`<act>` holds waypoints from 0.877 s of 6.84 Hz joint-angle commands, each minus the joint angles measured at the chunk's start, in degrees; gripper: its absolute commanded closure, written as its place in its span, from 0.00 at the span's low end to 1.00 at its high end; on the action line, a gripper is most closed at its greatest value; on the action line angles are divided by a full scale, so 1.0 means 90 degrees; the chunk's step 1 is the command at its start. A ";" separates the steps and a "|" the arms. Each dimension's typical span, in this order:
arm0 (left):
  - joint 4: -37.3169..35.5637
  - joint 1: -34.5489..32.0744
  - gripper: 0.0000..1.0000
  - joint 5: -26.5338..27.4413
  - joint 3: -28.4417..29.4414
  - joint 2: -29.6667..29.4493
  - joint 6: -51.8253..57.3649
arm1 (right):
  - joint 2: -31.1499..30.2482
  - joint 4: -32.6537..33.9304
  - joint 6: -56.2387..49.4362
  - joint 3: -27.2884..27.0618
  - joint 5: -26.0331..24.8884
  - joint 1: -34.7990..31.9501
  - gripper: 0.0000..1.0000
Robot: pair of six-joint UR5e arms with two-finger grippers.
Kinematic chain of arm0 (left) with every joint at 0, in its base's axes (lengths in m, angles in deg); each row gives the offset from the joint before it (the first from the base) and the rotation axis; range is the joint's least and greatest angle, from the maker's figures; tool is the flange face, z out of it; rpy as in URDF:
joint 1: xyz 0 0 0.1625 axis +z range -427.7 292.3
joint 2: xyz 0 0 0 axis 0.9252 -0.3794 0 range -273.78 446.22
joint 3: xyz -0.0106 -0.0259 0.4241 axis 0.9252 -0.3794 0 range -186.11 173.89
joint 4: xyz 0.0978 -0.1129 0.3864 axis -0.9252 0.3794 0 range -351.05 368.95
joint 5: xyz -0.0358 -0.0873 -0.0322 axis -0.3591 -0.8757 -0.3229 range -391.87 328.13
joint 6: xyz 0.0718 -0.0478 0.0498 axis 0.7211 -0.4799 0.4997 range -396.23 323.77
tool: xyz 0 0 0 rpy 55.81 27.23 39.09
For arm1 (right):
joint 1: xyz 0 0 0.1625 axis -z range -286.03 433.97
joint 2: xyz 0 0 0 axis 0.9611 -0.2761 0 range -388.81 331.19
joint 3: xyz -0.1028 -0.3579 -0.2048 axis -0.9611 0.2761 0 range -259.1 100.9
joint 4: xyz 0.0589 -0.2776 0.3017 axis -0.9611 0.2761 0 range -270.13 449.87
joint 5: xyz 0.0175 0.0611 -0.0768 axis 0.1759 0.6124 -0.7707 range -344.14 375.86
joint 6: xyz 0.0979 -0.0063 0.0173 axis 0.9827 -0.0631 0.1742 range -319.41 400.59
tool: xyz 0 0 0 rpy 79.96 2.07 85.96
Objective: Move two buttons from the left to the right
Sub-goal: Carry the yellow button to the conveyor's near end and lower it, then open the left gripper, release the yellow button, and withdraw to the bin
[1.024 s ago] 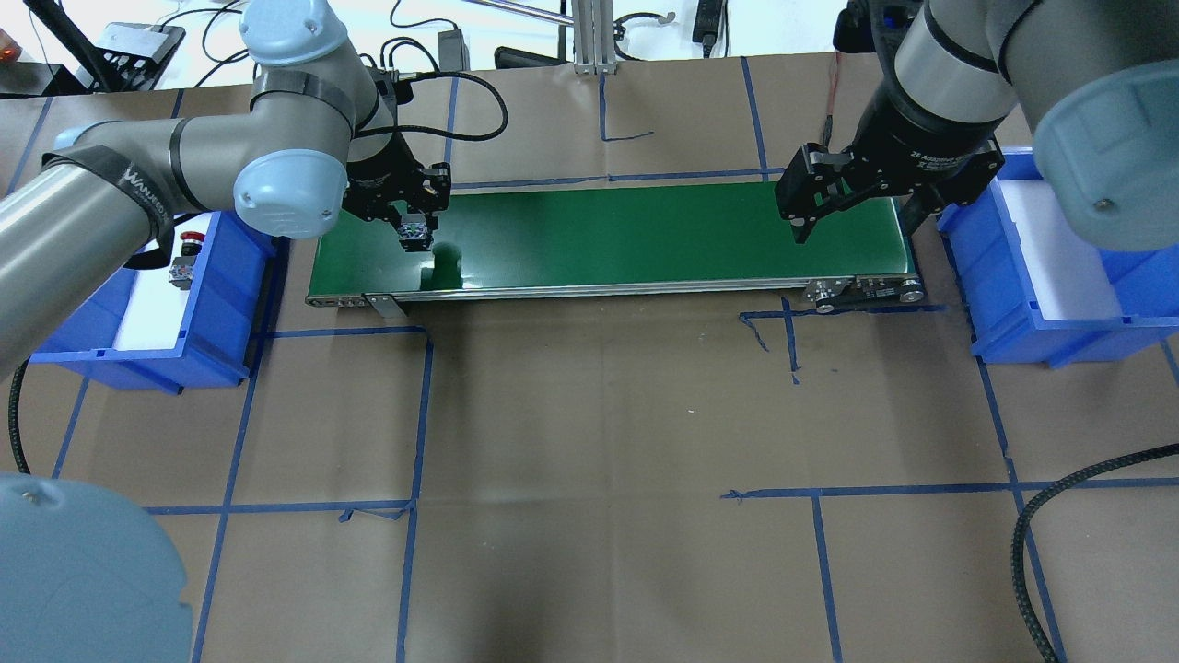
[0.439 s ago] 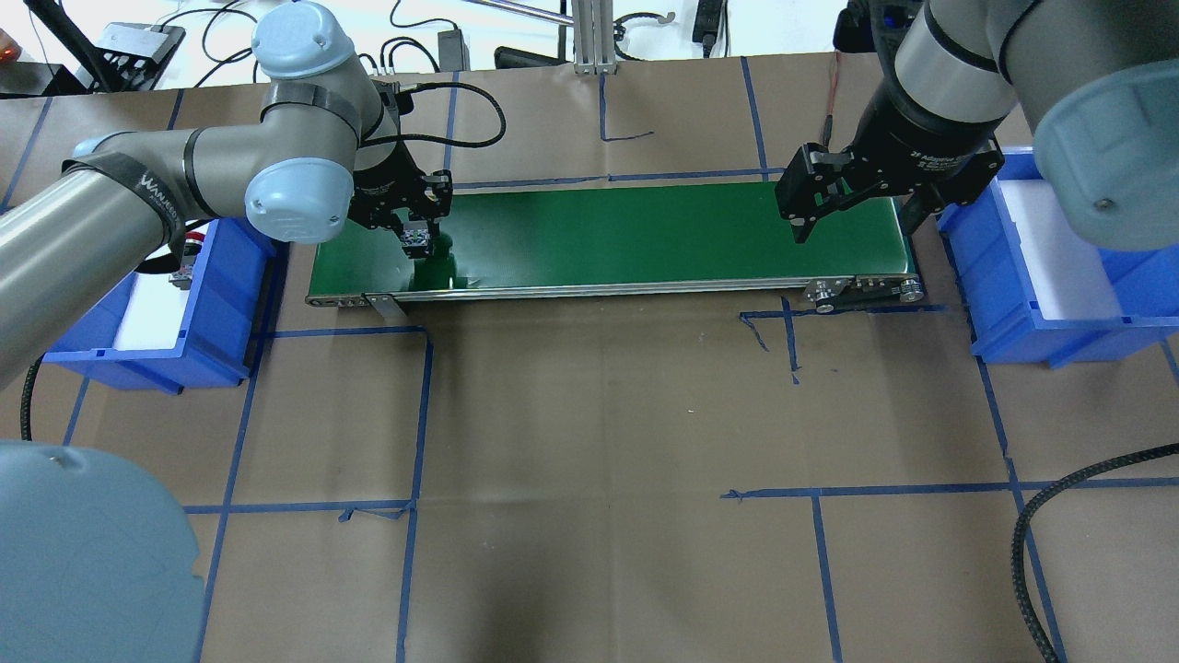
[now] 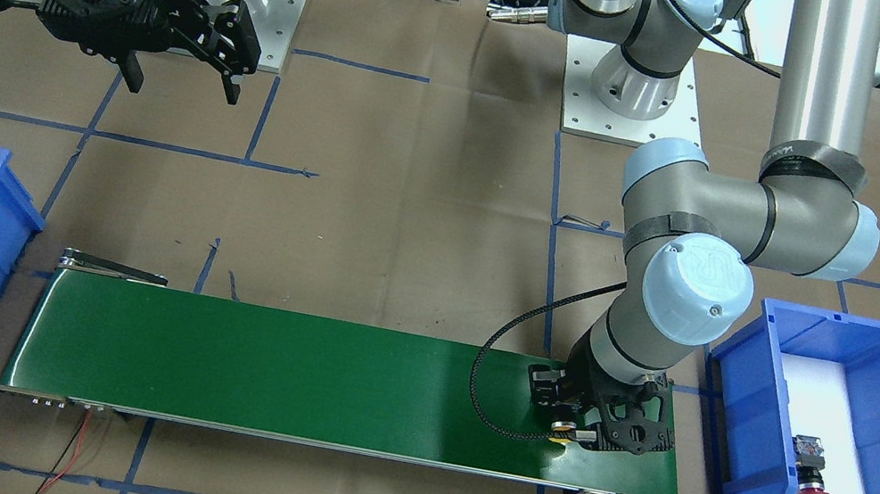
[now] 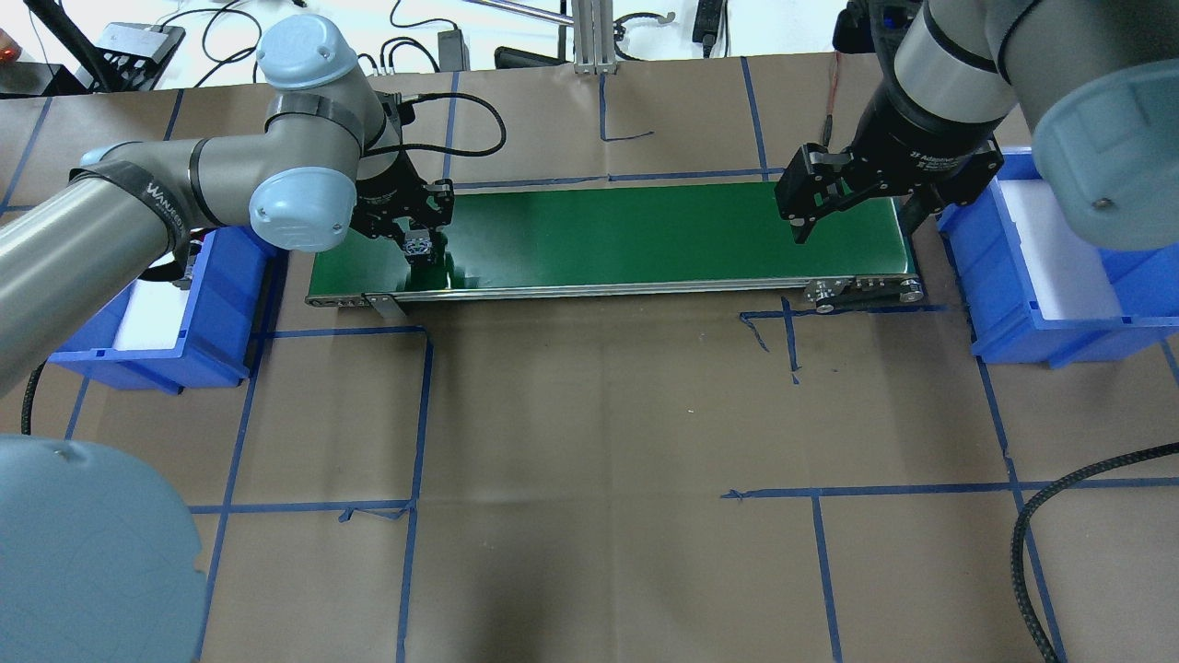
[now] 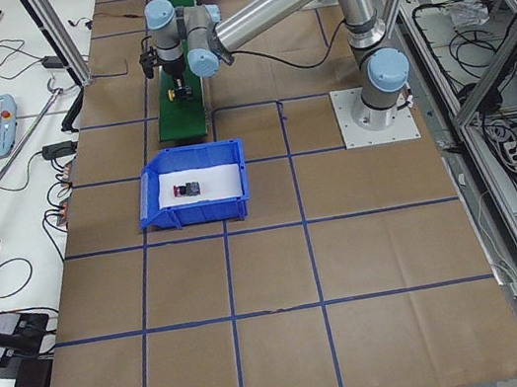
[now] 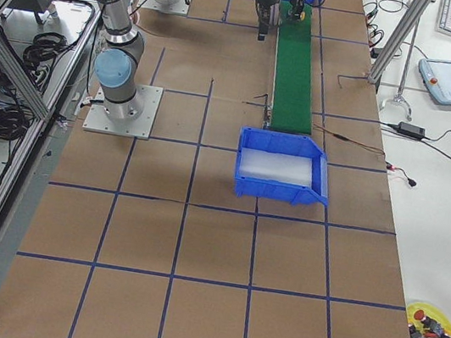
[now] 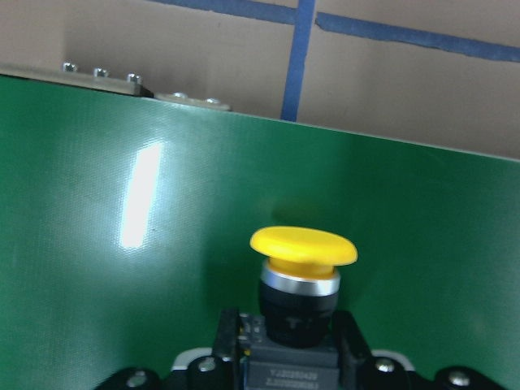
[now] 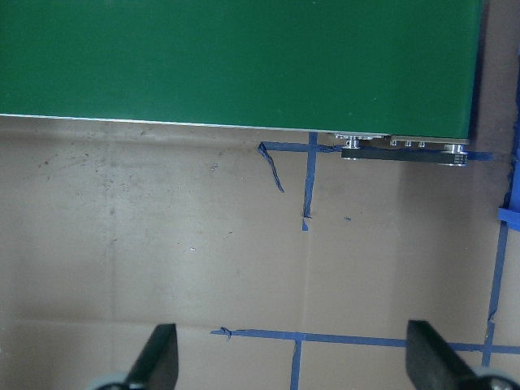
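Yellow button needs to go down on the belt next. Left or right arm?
Left. The left gripper is shut on the yellow button, low over the left end of the green belt. The right gripper is open, holds nothing, and hangs at the belt's far end.

The green belt fills the top of the view, its lower edge a pale rail. At the rail's right end sits a dark bracket with small screws. Below lies the brown-papered bench. Blue tape on it forms a cross beside the bracket and a long line lower down. Of the right pincer only two dark fingertips show, one at each side of the bottom edge, wide apart above the paper. A blue corner pokes in at the right edge; what it belongs to is unclear.
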 commanded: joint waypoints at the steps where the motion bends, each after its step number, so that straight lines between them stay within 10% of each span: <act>1: 0.0067 0.0011 0.00 -0.0003 0.0176 0.0033 -0.0014 | 0.0001 0.0000 0.0004 0.0000 0.0000 0.0000 0.00; 6: 0.1547 0.0021 0.00 -0.0003 0.1198 0.0580 0.0073 | 0.0001 0.0000 0.0004 0.0000 0.0000 0.0000 0.00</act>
